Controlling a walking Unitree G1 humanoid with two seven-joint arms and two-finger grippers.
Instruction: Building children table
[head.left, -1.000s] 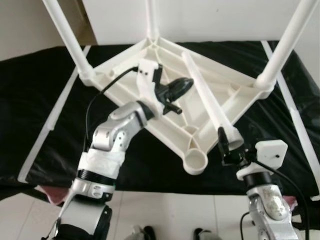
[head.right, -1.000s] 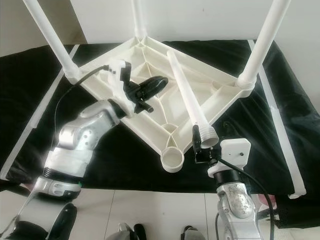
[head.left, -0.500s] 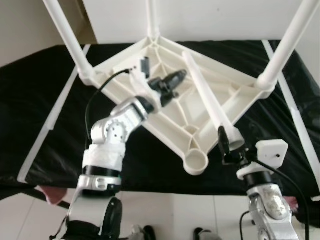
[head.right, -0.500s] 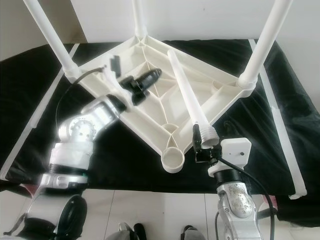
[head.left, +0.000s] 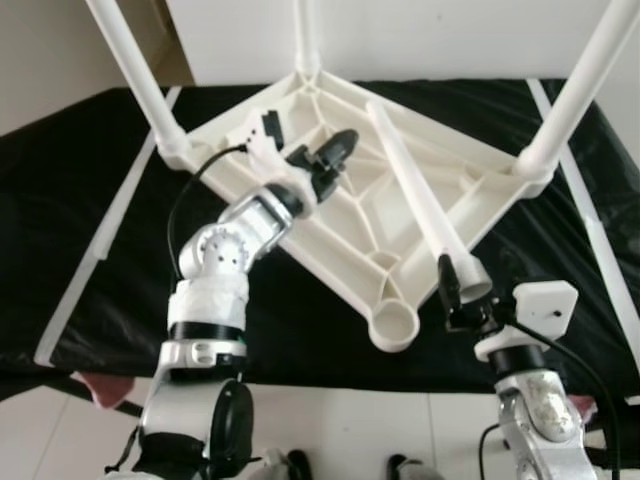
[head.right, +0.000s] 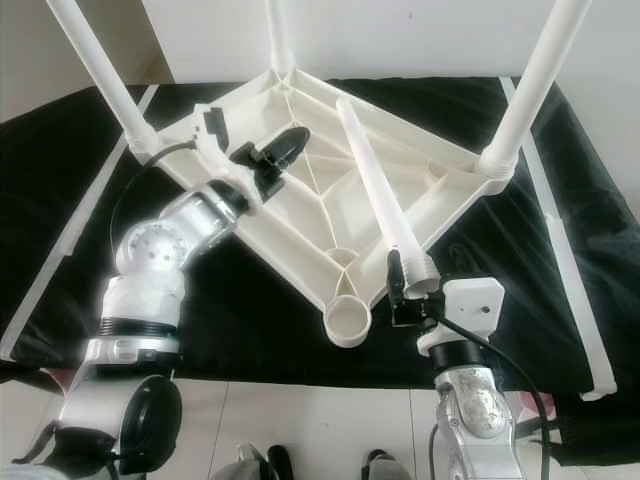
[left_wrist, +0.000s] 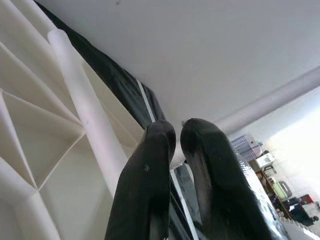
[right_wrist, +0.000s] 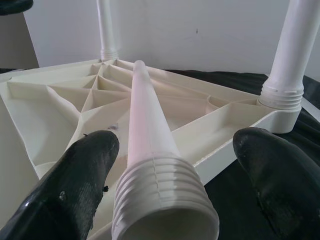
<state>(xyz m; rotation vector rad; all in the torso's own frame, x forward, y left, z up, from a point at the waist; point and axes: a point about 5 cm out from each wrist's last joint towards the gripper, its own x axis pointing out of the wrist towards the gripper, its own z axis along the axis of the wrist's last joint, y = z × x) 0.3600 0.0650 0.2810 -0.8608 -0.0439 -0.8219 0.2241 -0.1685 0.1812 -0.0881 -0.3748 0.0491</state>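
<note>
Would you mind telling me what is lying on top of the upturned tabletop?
A loose white leg lies across the tabletop, its threaded end by the right tool. The left tool hovers above. What it covers is hidden.

Three upright white plastic table legs (head.left: 135, 75): tops cut off by the frame. Black cloth-covered counter (head.left: 60, 200): near right corner out of frame. Small background items beyond the left pincer (left_wrist: 175, 131): too blurred to identify.

From the head we viewed steeply downward with both eyes, sharing the upturned table (head.left: 400, 200). Our left wrist camera looked up along its end effector (left_wrist: 175, 132); our right wrist camera sat close behind the loose leg (right_wrist: 150, 150).
</note>
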